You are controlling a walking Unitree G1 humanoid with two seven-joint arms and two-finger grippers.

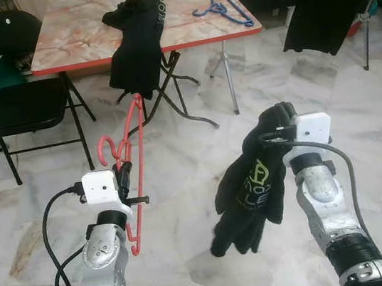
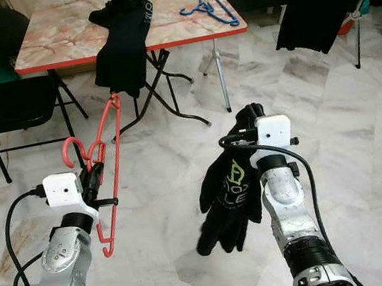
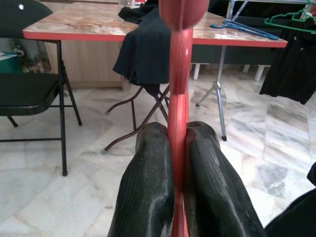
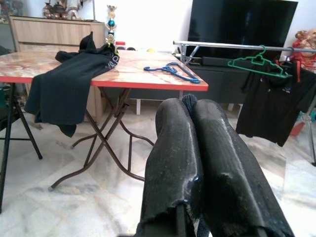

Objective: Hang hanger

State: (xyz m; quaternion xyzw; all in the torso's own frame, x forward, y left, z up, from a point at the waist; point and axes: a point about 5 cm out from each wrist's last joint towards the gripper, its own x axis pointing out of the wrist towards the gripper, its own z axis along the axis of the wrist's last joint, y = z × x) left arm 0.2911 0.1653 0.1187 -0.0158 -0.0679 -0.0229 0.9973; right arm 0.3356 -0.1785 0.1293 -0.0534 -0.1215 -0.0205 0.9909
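Both grippers are full: left gripper (image 1: 127,188) pinches the red hanger (image 1: 133,151); right gripper (image 1: 273,136) clamps a black garment (image 1: 251,184); that dangling cloth could slip or snag before reaching the rack (image 4: 237,47).

White-grey marble floor (image 1: 217,268), glossy under even light. Folding table (image 1: 81,30) with marbled top and red edge — black folding chair (image 1: 16,104) just beside it. Wooden sideboard (image 4: 49,29) and dark TV screen (image 4: 242,24) against the white back wall.
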